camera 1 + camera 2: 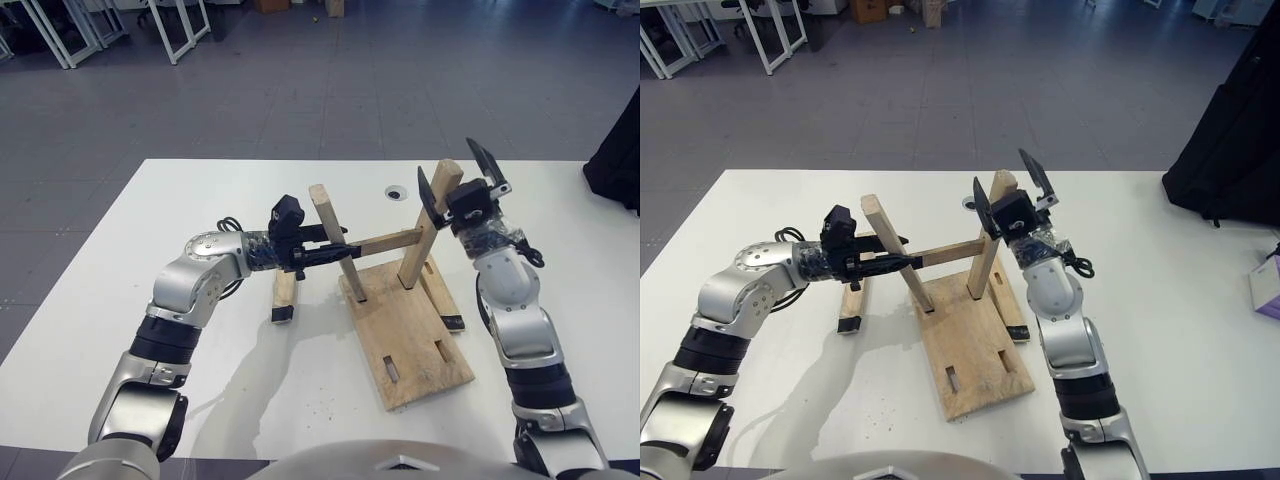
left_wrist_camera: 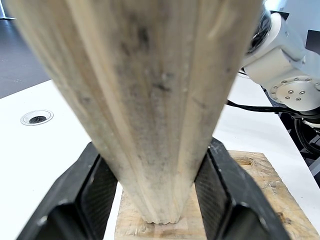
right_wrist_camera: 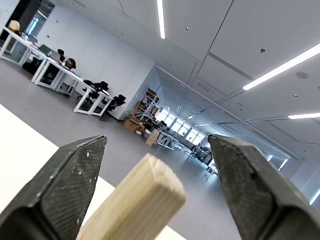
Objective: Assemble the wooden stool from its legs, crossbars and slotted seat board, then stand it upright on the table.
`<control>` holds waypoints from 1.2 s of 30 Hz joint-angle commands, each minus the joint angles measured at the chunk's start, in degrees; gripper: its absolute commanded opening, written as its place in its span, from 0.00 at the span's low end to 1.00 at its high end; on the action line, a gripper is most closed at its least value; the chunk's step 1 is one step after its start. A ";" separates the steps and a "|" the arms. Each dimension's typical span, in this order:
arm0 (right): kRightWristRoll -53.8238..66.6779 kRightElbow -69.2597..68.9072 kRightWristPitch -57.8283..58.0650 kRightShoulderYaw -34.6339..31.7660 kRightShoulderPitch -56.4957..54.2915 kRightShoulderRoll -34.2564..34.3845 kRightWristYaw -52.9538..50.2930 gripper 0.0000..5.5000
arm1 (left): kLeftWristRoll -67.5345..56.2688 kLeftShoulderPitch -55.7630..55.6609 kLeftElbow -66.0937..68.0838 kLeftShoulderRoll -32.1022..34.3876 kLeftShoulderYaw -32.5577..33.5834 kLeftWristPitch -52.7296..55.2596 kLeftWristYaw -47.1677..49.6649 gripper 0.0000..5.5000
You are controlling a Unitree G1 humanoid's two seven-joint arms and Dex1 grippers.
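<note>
The seat board (image 1: 410,335) lies flat on the white table (image 1: 120,300), 2 open slots (image 1: 392,370) in its near half. 2 legs stand in its far end, tilting: the left leg (image 1: 325,205) and the right leg (image 1: 420,250), joined by 1 crossbar (image 1: 385,241). The left gripper (image 1: 335,247) is clamped on the left leg, above the board's far left corner. The right gripper (image 1: 455,180) straddles the right leg's top, fingers spread wide. Black-capped loose pieces lie beside the board: 1 left (image 1: 284,295), 1 right (image 1: 442,295).
</note>
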 commanded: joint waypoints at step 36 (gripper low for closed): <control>29.66 2.82 13.66 4.05 -6.72 -9.90 30.06 0.68 | 4.39 3.95 2.10 4.14 -0.42 -1.23 -2.83 0.57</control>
